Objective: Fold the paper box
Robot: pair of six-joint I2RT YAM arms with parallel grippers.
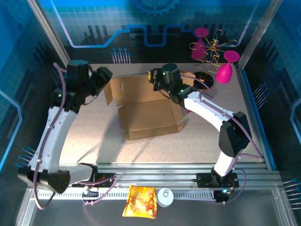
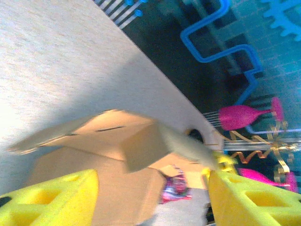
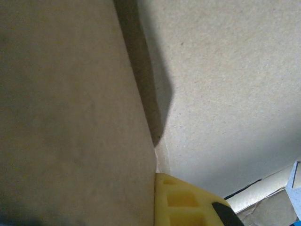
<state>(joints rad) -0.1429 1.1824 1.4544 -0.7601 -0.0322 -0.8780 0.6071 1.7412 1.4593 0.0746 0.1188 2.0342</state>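
The paper box [image 1: 148, 113] is a brown cardboard box with raised flaps, standing mid-table. My left gripper [image 1: 105, 76] hovers just off its upright left flap. In the left wrist view its yellow fingers [image 2: 51, 200] stand wide apart, open, with the paper box [image 2: 113, 155] beyond them and nothing clamped. My right gripper [image 1: 154, 78] sits at the top of the box's back wall. In the right wrist view one yellow finger [image 3: 186, 202] presses flat against a cardboard panel [image 3: 70, 117], shut on it; the other finger is hidden behind the panel.
A purple snack packet [image 2: 176, 188] lies on the table past the box. Two pink goblets [image 1: 225, 70] and a gold wire ornament [image 1: 211, 47] stand at the back right by a dark ring [image 1: 203, 81]. An orange-yellow snack bag [image 1: 140, 201] and white disc [image 1: 165, 197] lie near the rail.
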